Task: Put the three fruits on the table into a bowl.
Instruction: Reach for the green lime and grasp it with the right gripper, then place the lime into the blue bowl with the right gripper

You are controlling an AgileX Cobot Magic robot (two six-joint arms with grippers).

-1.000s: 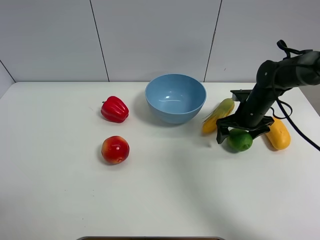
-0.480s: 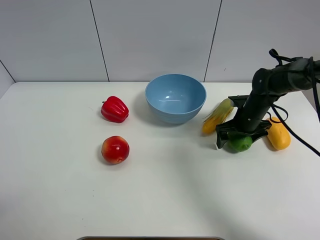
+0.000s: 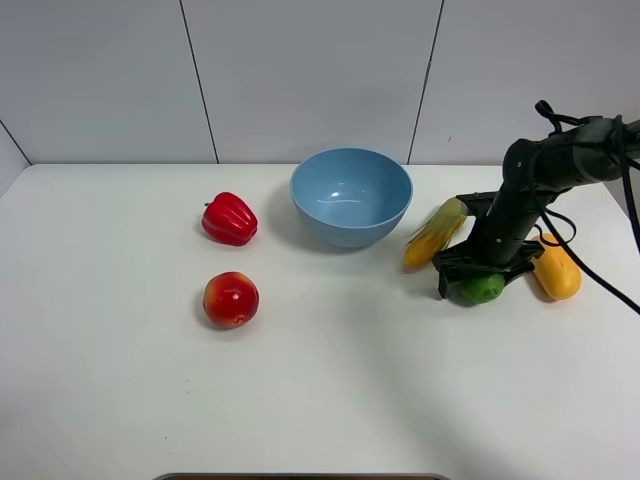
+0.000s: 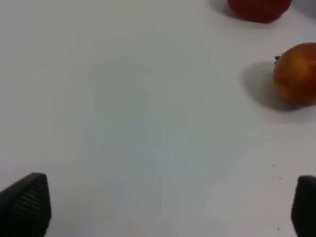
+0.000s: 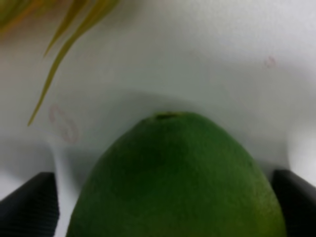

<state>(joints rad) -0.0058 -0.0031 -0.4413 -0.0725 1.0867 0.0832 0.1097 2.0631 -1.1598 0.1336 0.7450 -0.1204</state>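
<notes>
The green lime (image 3: pixel 484 290) lies on the white table (image 3: pixel 330 390), right of the light-blue bowl (image 3: pixel 351 195). My right gripper (image 3: pixel 481 279) is down over the lime, open, with a finger on each side. In the right wrist view the lime (image 5: pixel 177 173) fills the space between the fingers (image 5: pixel 27 202). The yellow-orange mango (image 3: pixel 557 269) lies just right of the gripper. The red-and-yellow apple (image 3: pixel 231 299) sits at the left and also shows in the left wrist view (image 4: pixel 296 74). My left gripper (image 4: pixel 165 202) is open and empty above bare table.
A corn cob (image 3: pixel 436 231) with green husk lies between the bowl and the lime, close to the right gripper; its husk (image 5: pixel 74 24) shows in the right wrist view. A red bell pepper (image 3: pixel 229 219) sits behind the apple, left of the bowl.
My right gripper has come down lower around the lime and its arm has folded in a little. The fruits, the bowl and the pepper have stayed in place.
</notes>
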